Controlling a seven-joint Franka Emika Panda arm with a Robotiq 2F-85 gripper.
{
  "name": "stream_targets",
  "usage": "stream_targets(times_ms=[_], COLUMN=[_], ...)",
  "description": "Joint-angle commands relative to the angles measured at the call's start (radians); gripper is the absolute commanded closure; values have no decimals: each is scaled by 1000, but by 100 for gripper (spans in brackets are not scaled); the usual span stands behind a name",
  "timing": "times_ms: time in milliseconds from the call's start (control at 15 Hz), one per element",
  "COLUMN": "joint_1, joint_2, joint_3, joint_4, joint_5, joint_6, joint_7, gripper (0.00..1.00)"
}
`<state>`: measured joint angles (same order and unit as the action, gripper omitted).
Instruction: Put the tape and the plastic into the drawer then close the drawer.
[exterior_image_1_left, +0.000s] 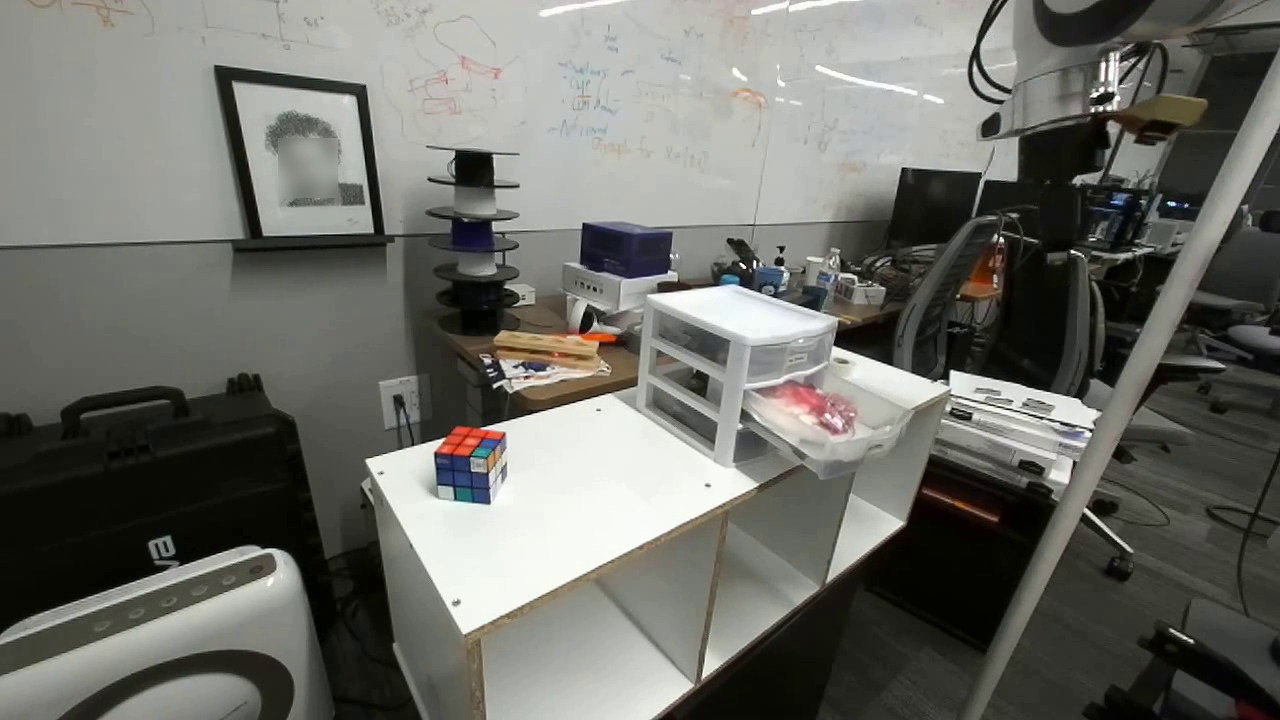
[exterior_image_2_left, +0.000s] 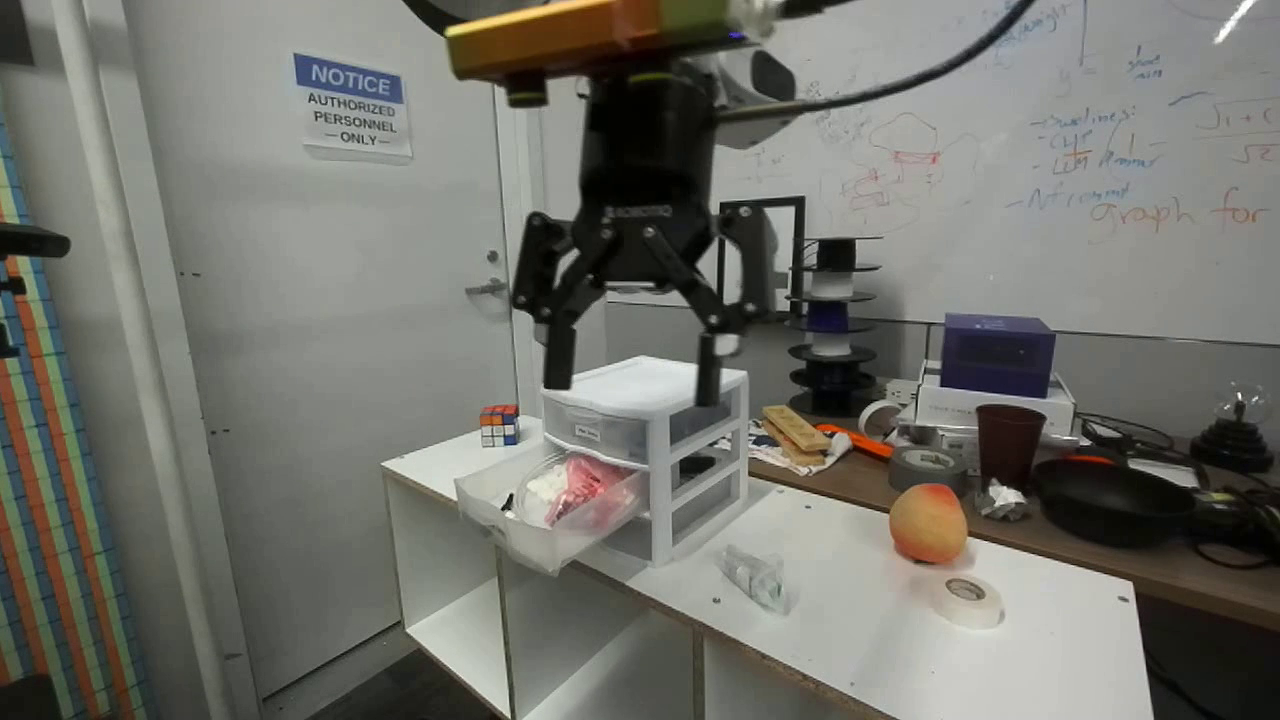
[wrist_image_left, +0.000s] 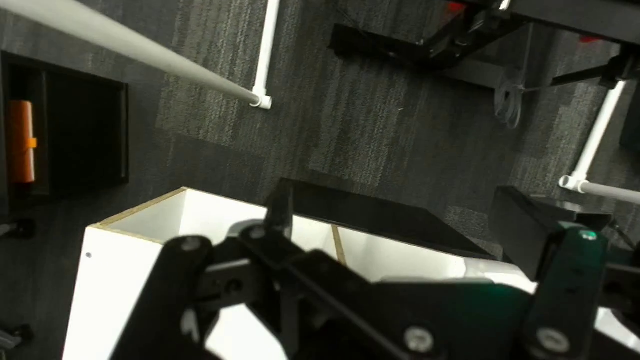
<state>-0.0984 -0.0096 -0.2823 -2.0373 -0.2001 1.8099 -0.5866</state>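
A roll of pale tape (exterior_image_2_left: 968, 601) lies flat on the white shelf top. A crumpled piece of clear plastic (exterior_image_2_left: 757, 577) lies nearer the drawer unit (exterior_image_2_left: 655, 385). The drawer (exterior_image_2_left: 540, 535) is pulled out below the shut top drawer and holds pink and white plastic packets; it also shows in an exterior view (exterior_image_1_left: 850, 460). It is the middle level. My gripper (exterior_image_2_left: 633, 372) is open and empty, high in the air. In the wrist view the spread fingers (wrist_image_left: 399, 217) show shelf and floor, with tape and plastic out of view.
A peach (exterior_image_2_left: 928, 523) sits behind the tape. A Rubik's cube (exterior_image_1_left: 470, 465) stands on the shelf top (exterior_image_1_left: 570, 500) beyond the unit. The desk behind holds grey tape (exterior_image_2_left: 927, 470), a dark cup (exterior_image_2_left: 1008, 445) and a black pan (exterior_image_2_left: 1115, 503). A white pole (exterior_image_1_left: 1130, 385) stands beside the shelf.
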Motion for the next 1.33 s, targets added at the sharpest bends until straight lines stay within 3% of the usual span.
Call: stream_targets(times_ms=[0, 400, 667, 1267], joint_1=[-69, -171, -233, -282], joint_2=[233, 560, 746, 1074], joint_3=[20, 83, 167, 230], joint_4=[218, 522, 719, 1131], joint_5=[-17, -7, 74, 73], joint_6=[52, 211, 315, 311], joint_7=[-118, -151, -168, -265], gripper=[0, 0, 0, 0])
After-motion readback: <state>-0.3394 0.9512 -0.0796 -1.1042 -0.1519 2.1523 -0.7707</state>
